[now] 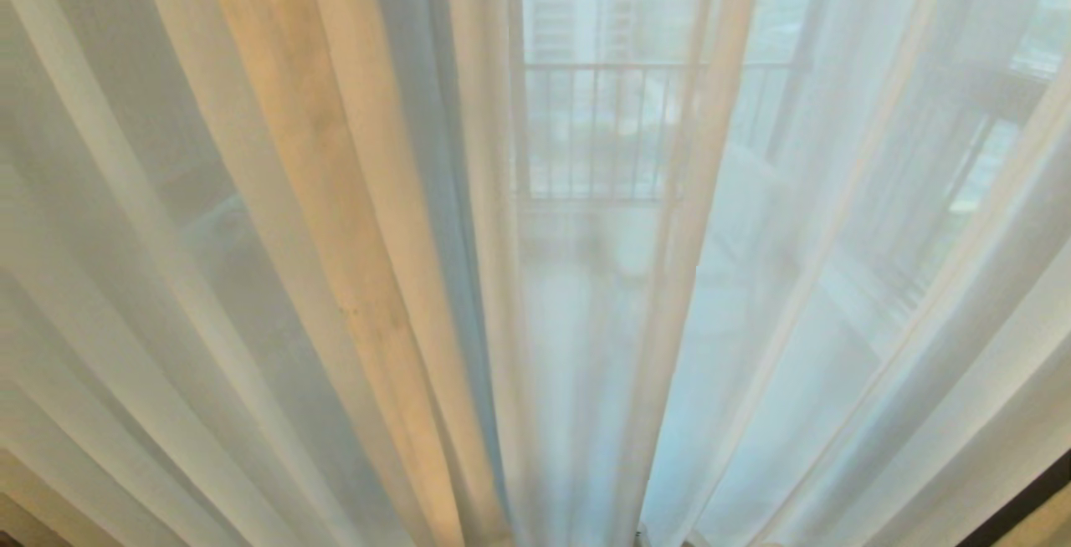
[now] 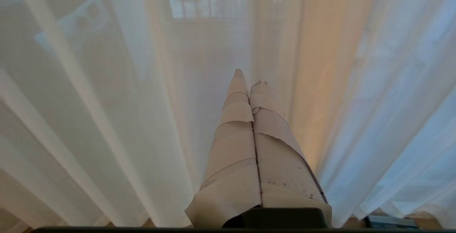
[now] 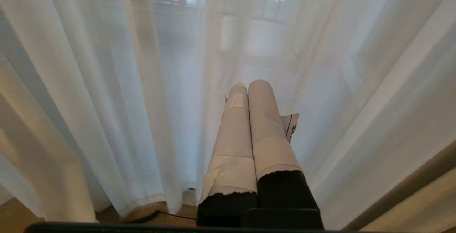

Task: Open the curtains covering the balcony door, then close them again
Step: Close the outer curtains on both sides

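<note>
Left hand and right hand both pressed shut, empty, just short of curtains; sheers drawn across balcony door, opening not yet begun.

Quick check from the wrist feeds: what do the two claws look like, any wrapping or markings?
The left claw has long tapered fingers wrapped in overlapping beige tape, torn and speckled in places. The right claw has rounder fingers in smooth pale grey-white tape over black bases, with a small white tag bearing black print.
</note>
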